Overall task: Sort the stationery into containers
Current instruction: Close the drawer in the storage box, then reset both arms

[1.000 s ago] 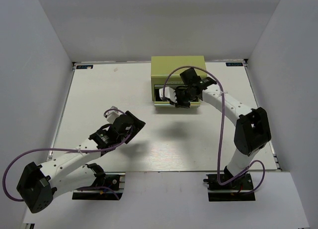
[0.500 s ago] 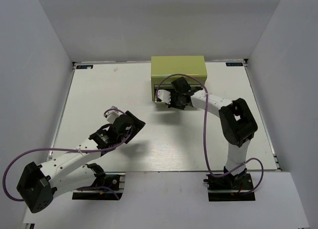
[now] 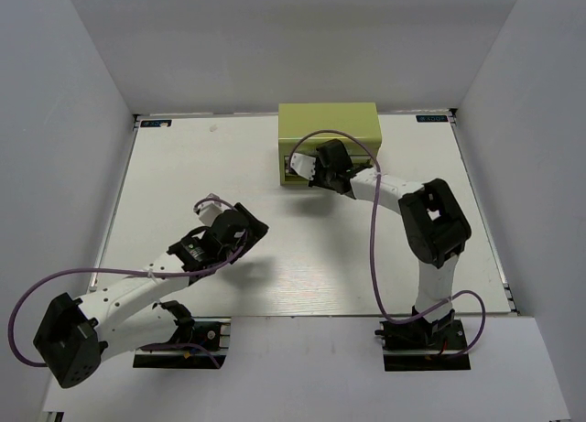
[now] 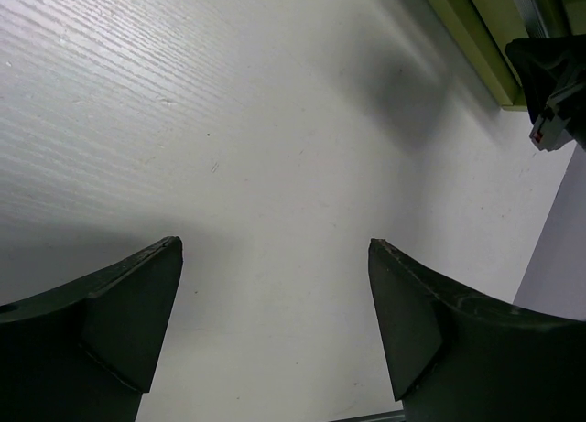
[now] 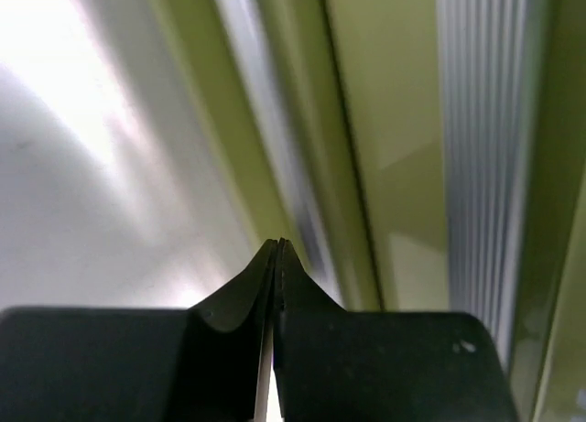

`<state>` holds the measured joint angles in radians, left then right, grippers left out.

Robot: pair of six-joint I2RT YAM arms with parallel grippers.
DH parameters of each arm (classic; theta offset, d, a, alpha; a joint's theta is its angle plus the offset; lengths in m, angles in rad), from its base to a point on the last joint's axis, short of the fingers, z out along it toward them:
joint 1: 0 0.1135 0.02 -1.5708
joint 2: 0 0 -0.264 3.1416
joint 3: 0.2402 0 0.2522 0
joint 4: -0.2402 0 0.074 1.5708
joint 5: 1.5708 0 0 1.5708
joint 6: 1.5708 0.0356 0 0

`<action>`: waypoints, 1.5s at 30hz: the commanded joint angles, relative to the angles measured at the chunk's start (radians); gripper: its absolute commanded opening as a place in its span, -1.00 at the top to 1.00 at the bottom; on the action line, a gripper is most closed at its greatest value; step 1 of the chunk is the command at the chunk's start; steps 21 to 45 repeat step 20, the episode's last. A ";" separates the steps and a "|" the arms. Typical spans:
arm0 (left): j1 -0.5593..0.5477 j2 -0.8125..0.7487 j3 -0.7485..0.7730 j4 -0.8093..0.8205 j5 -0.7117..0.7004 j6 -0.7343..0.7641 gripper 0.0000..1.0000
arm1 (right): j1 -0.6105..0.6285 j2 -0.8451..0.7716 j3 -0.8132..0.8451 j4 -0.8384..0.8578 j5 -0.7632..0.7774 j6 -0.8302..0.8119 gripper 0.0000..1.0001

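The white bench (image 3: 183, 166) carries one thing, the olive-green drawer cabinet (image 3: 330, 129), standing at the far edge, right of centre. The right arm (image 3: 430, 221) reaches across to the cabinet's front face; the left arm (image 3: 128, 294) lies low over bare bench, well apart from it.

The right gripper (image 3: 302, 168) sits against about the middle of the front. The right wrist view shows what the overhead one cannot: the right gripper (image 5: 277, 257) has its fingers pressed together on nothing, tip at the blurred drawer fronts (image 5: 385, 120). The left wrist view shows the left gripper (image 4: 275, 285) spread wide over the bench, pinching nothing, with the cabinet's lower edge (image 4: 467, 37) at the top right.

No pen shows in any view; whether they lie inside the drawers cannot be told. I judge the step to be work on a drawer, probably nudging it shut. Next calls for a straight, level push, then a clean retreat.
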<state>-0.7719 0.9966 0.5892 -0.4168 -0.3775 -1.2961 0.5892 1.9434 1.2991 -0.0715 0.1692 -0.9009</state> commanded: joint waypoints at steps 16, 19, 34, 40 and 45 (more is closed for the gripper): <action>0.002 0.086 0.210 0.150 -0.012 0.515 -0.99 | -0.048 -0.623 -0.139 -0.075 -0.082 0.588 -0.81; 0.002 0.117 0.242 0.160 0.023 0.573 -0.99 | -0.072 -0.670 -0.188 -0.041 -0.027 0.603 -0.81; 0.002 0.128 0.251 0.170 0.041 0.584 -0.99 | -0.074 -0.687 -0.199 -0.031 -0.027 0.606 -0.81; 0.002 0.128 0.251 0.170 0.041 0.584 -0.99 | -0.074 -0.687 -0.199 -0.031 -0.027 0.606 -0.81; 0.002 0.128 0.251 0.170 0.041 0.584 -0.99 | -0.074 -0.687 -0.199 -0.031 -0.027 0.606 -0.81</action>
